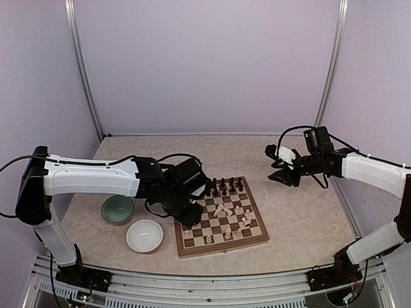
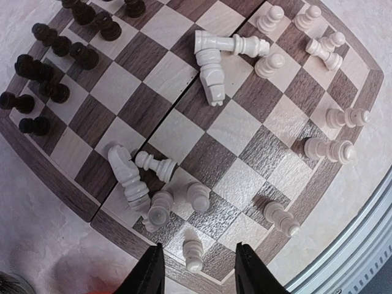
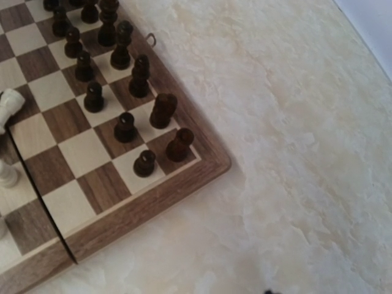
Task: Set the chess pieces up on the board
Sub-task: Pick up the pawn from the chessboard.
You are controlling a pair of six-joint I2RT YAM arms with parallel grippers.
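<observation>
Nearest the arm bases, a round white bowl (image 1: 144,235) sits on the pale marbled desk (image 1: 302,218), with a round green bowl (image 1: 117,209) just behind it to the left. Beside them lies the square wooden checkered chessboard (image 1: 221,247). Above its near-left part hangs the left tool (image 2: 199,275), fingers (image 2: 150,272) apart, one cream figurine (image 2: 193,251) showing between them. Cream chess pieces (image 1: 226,210) lie scattered, many toppled, over the near and middle squares. Dark brown-black chess pieces (image 1: 225,186) stand in two rows along the far edge. Farther right, the right tool (image 1: 282,174) hovers above the desk, its fingers apart.
</observation>
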